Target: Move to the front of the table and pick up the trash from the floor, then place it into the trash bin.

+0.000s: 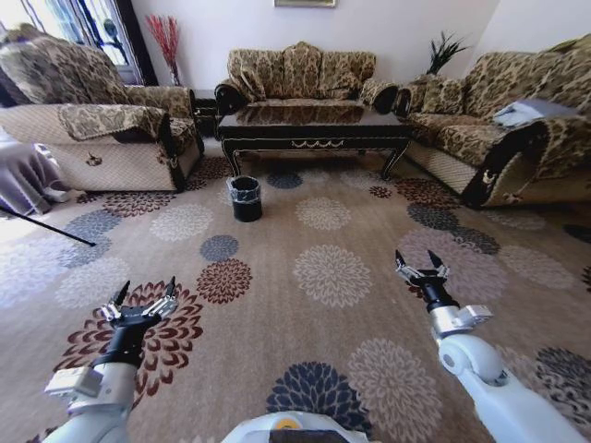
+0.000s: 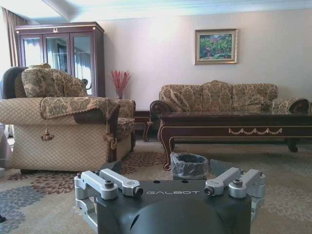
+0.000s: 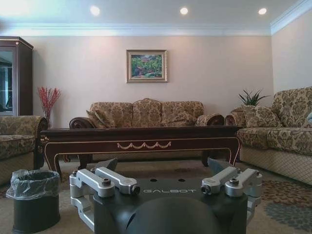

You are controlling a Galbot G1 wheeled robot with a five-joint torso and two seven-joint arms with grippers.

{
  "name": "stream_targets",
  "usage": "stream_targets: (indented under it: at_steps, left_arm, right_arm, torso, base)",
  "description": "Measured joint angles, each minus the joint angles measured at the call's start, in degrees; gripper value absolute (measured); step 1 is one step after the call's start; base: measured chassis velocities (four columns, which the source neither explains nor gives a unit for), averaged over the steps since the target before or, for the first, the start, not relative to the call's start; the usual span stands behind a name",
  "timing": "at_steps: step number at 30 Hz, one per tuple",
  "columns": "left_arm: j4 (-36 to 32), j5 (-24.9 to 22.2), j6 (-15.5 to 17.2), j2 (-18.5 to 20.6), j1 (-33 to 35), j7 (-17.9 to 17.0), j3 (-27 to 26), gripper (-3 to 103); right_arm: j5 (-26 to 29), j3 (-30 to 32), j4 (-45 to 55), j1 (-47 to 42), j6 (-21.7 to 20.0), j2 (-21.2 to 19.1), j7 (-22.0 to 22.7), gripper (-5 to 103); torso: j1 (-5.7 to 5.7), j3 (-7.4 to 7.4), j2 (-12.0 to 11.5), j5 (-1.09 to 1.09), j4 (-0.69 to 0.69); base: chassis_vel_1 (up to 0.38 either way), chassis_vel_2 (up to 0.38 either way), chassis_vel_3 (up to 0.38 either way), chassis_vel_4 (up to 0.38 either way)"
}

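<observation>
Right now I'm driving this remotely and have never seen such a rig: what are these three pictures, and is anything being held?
The head view looks down from the robot's head. The left gripper and right gripper hover over the patterned carpet, fingers open, holding nothing. The other two views come from cameras on each wrist, looking forward past the dark gripper bodies. Ahead stands the table, long, low and dark, before a sofa. The trash bin, black with a clear bag liner, sits on the carpet near the table's left front leg. I cannot make out any trash on the floor from here.
</observation>
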Motion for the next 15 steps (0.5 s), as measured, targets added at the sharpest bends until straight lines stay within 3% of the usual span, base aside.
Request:
stream_targets:
  at_steps: [15]
  left_arm:
    - [0.0,0.02,2.12,0.22,-0.93,-1.36,-0.06,100]
  right_arm:
    - [0.03,-0.64,-0.32,0.61,0.49,0.37,0.14,100]
  torso:
    - [0.0,0.01,0.0,0.0,0.02]
  base:
    - [-0.021,0.026,0.027,-0.019]
